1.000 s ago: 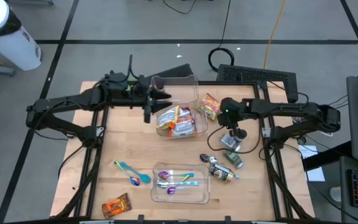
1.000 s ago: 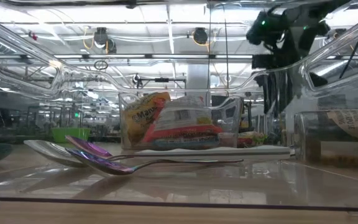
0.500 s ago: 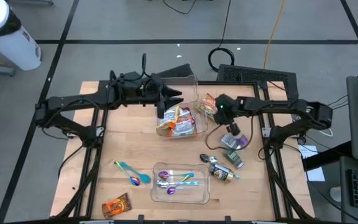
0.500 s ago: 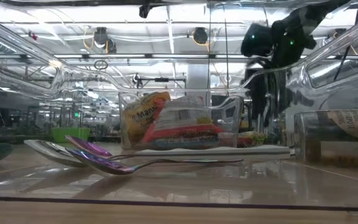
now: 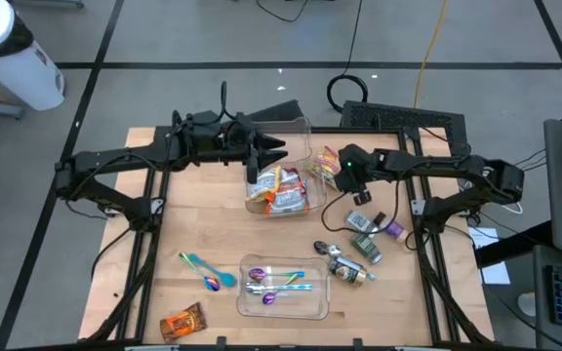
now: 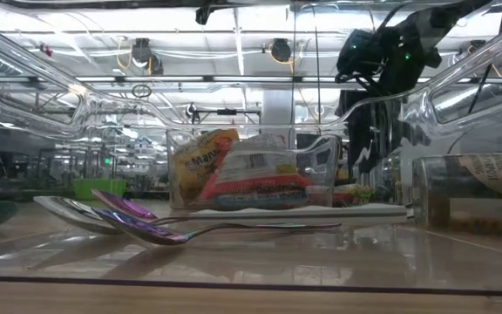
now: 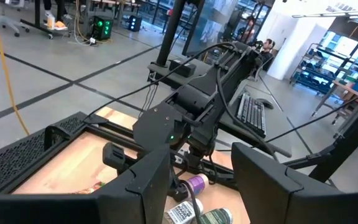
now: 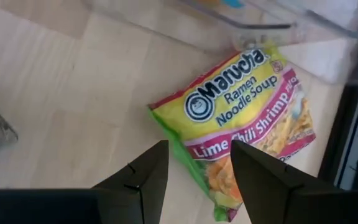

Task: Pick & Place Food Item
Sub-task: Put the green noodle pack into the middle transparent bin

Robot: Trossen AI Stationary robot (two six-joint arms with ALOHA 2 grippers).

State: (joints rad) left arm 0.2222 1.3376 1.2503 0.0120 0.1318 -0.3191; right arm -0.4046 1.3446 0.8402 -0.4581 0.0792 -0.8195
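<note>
A loose Maruchan ramen packet [image 5: 328, 166], yellow, green and pink, lies flat on the wooden table just right of a clear container [image 5: 305, 136]. It fills the right wrist view [image 8: 247, 115]. The container holds several more food packets [image 5: 281, 190] and also shows in the low view [image 6: 251, 170]. My right gripper [image 5: 343, 174] hangs open over the loose packet's right side without touching it; its fingers [image 8: 145, 177] point down. My left gripper [image 5: 271, 154] is open and empty above the container's left side.
Small bottles [image 5: 364, 224] and a purple-capped one [image 5: 392, 230] lie right of centre, with another bottle [image 5: 349, 265] nearer. A clear tray with spoons [image 5: 312, 304] sits near the front edge. Teal spoons [image 5: 208, 271] and a snack packet [image 5: 183, 320] lie front left.
My right gripper has moved from above the bottles toward the table's far edge and left, ending over the loose ramen packet. My left gripper has moved toward the table's right, over the clear container, then stayed still.
</note>
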